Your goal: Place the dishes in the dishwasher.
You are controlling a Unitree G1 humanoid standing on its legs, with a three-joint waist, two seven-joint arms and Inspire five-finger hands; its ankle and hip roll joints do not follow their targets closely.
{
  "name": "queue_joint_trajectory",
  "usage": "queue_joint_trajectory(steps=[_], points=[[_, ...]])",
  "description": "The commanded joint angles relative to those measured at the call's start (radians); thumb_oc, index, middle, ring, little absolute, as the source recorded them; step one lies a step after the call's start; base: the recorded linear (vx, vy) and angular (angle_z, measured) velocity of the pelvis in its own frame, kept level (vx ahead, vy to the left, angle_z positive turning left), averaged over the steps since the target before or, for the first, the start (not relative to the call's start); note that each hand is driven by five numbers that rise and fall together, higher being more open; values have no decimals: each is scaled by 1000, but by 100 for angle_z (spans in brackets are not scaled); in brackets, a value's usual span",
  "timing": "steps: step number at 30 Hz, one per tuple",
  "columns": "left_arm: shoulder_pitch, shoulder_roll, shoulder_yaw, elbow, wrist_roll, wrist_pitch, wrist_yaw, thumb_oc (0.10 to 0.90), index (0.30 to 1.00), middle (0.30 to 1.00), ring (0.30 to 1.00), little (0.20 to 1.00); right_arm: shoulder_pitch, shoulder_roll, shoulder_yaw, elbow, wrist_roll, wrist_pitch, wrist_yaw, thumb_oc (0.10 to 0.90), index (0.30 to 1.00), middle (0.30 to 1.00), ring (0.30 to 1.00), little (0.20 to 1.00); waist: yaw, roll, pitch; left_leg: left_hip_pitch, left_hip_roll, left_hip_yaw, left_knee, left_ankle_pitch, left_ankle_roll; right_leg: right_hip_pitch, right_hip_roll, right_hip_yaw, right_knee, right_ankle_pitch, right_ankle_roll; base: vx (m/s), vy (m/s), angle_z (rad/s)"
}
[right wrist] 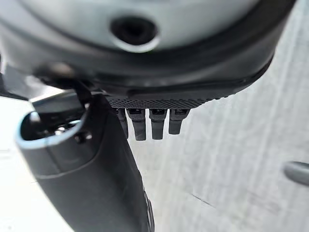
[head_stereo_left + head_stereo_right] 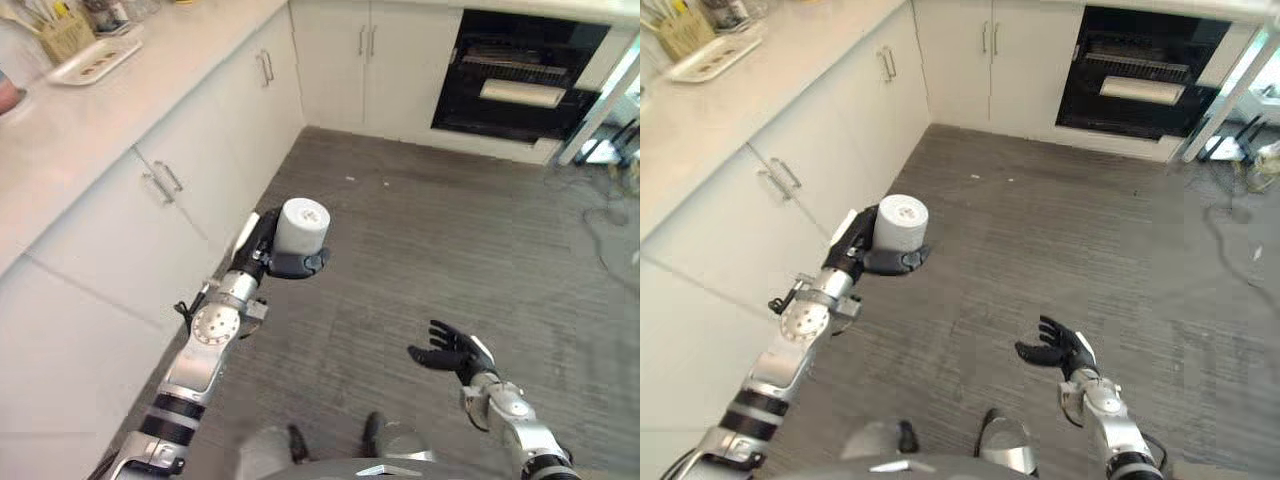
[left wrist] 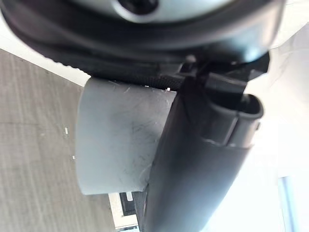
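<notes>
The left hand has its fingers curled round a plain white cylindrical cup, carried above the floor, left of centre. The right hand hangs open-fingered, empty. Loading remains undone.

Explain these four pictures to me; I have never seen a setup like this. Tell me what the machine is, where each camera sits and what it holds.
This is a humanoid robot standing in a kitchen. Two pictures come from cameras in its head, looking down; the other two come from cameras on its wrists. The left robot hand has its fingers curled round a pale grey cylindrical cup, raised above the grey wood-look floor. The right robot hand is open and holds nothing. On the white countertop at its left lies a white rectangular tray. Ahead stands an open black appliance.
</notes>
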Motion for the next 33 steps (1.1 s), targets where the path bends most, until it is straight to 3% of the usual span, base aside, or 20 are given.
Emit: queue_joint_trajectory(steps=[1,2,3,4,6,8,10,13,14,16,18,22,23,25,26,27,29,30,31,33], points=[[7,42,71,-129,-13,-96,32,400,300,300,300,300,-54,-14,59,-85,83,-85,32,800,900,900,900,900,1,67,-57,110,93,-34,-379,140,-34,26,29,-76,25,-116,74,971,167,-152],[57,54,95,-143,3,-93,51,400,300,300,300,300,-54,0,61,-95,98,-87,37,800,900,900,900,900,29,73,-52,91,123,-102,-511,234,-41,69,15,-26,61,-128,86,455,72,-114],[57,54,96,-143,3,-93,51,400,300,300,300,300,-54,1,61,-95,98,-87,37,800,900,900,900,900,30,73,-51,94,122,-100,-513,235,-41,69,15,-25,62,-128,86,896,222,-127],[74,48,120,-166,-3,-89,46,400,300,300,300,300,-29,15,56,-106,108,-88,65,800,900,900,900,900,36,100,-74,132,84,-118,-523,212,-33,68,-40,-6,222,-94,152,626,302,-117],[66,54,122,-161,2,-94,45,400,300,300,300,300,-37,38,58,-106,114,-76,66,800,900,900,900,900,40,91,-72,182,-19,-64,-508,154,36,-28,-225,-11,526,118,194,680,402,-149],[57,60,126,-146,13,-96,56,400,300,300,300,300,-45,59,86,-129,113,-68,76,800,900,900,900,900,31,99,-69,239,-69,-36,-511,88,82,-91,-311,-38,718,198,225,446,229,-98],[47,59,122,-130,10,-99,65,400,300,300,300,300,-62,60,107,-137,106,-62,80,800,900,900,900,900,21,101,-64,273,-97,-21,-530,72,97,-142,-340,-55,762,187,232,404,111,-39],[29,54,118,-114,10,-115,78,400,300,300,300,300,-97,41,126,-163,128,-68,83,800,900,900,900,900,-27,120,-65,353,-125,-21,-572,37,86,-250,-232,-176,477,71,201,479,-75,-40],[28,55,118,-112,10,-115,79,400,300,300,300,300,-97,41,126,-163,129,-68,82,800,900,900,900,900,-27,125,-66,353,-118,-21,-573,38,83,-243,-220,-181,461,75,197,293,-143,-27],[5,44,121,-92,14,-116,86,400,300,300,300,300,-114,32,131,-185,131,-81,72,800,900,900,900,900,-20,114,-86,410,-139,6,-614,6,55,-279,-149,-318,41,103,179,385,-265,-8],[-25,26,116,-68,26,-111,89,400,300,300,300,300,-115,32,131,-214,118,-87,66,800,900,900,900,900,-15,102,-90,443,-158,22,-625,-20,42,-322,-155,-404,-70,123,186,448,-279,-2],[-40,-5,95,-55,28,-115,72,400,300,300,300,300,-95,16,115,-263,101,-96,54,800,900,900,900,900,-21,90,-111,464,-179,-1,-570,-90,49,-306,-146,-415,-93,117,158,504,-243,6],[-30,-30,76,-55,23,-119,72,400,300,300,300,300,-82,8,108,-289,102,-107,47,800,900,900,900,900,-26,101,-111,454,-168,-30,-443,-79,32,-279,-107,-392,-70,104,131,822,-370,-18],[-35,-48,63,-39,-5,-122,81,400,300,300,300,300,-92,-17,113,-298,89,-111,35,800,900,900,900,900,-13,110,-98,384,-114,-46,-206,26,-52,-223,-72,-382,-45,79,101,579,-325,-16],[-36,-48,62,-38,-5,-122,81,400,300,300,300,300,-92,-17,112,-299,89,-111,34,800,900,900,900,900,-14,111,-98,376,-110,-49,-194,23,-55,-223,-70,-386,-47,79,98,569,-358,-24],[-40,-51,63,-39,-42,-122,88,400,300,300,300,300,-94,-35,106,-317,70,-111,22,800,900,900,900,900,-2,95,-86,329,-77,-31,-4,163,-146,-172,-61,-387,-33,62,77,368,-280,-38],[-43,-57,67,-35,-80,-125,103,400,300,300,300,300,-100,-49,101,-327,47,-108,10,800,900,900,900,900,6,70,-73,276,-47,12,134,206,-164,-137,-67,-395,-36,54,64,492,-381,-61],[-43,-65,63,-49,-162,-113,100,400,300,300,300,300,-114,-70,97,-332,-4,-89,-23,800,900,900,900,900,21,42,-61,198,40,73,225,200,-164,-92,-48,-400,-60,27,31,440,-364,-35],[-43,-64,64,-51,-166,-110,98,400,300,300,300,300,-113,-69,96,-334,-7,-86,-25,800,900,900,900,900,25,49,-60,190,54,73,243,191,-164,-94,-36,-397,-65,26,26,605,-395,-30],[-10,-77,81,-96,-213,-93,85,400,300,300,300,300,-122,-98,96,-360,-111,-61,-48,800,900,900,900,900,50,66,-61,111,92,111,14,133,-123,-31,18,-373,-123,-6,36,555,-132,-26]])
